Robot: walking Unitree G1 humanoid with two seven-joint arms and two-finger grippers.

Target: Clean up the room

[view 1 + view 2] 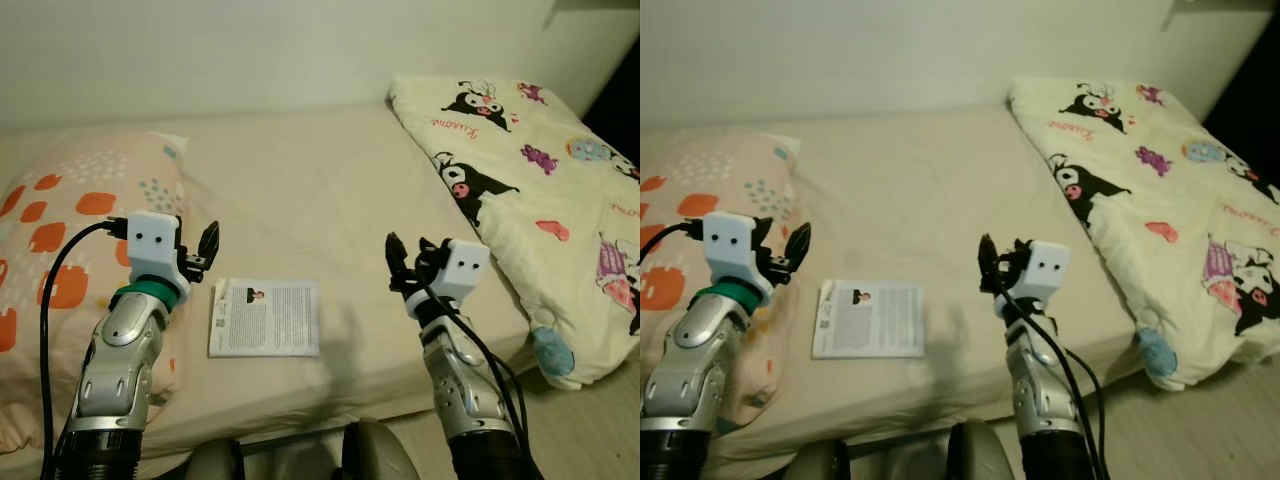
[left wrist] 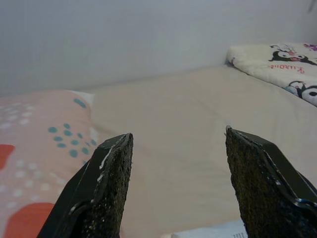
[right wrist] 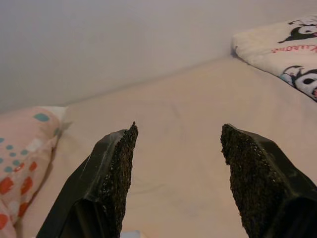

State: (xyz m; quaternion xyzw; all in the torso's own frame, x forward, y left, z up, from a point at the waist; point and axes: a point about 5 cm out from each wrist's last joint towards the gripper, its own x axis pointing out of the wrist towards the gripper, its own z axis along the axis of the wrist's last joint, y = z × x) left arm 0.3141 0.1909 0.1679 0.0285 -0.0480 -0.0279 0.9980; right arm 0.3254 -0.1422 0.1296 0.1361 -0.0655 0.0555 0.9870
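Over the bed [image 1: 330,200], we hold the left gripper [image 1: 203,250] and right gripper [image 1: 400,268] spread and empty, flanking the booklet [image 1: 265,317], likely poised to collect it.

Bed [image 1: 300,190] with beige sheet, set against a pale wall. Booklet [image 1: 265,317] lying flat on the sheet near the front edge. Left of the booklet, pillow [image 1: 60,230] patterned with orange patches and teal dots. Well to the right of the booklet, folded cream quilt [image 1: 540,190] printed with cartoon figures, overhanging the bed's front corner.
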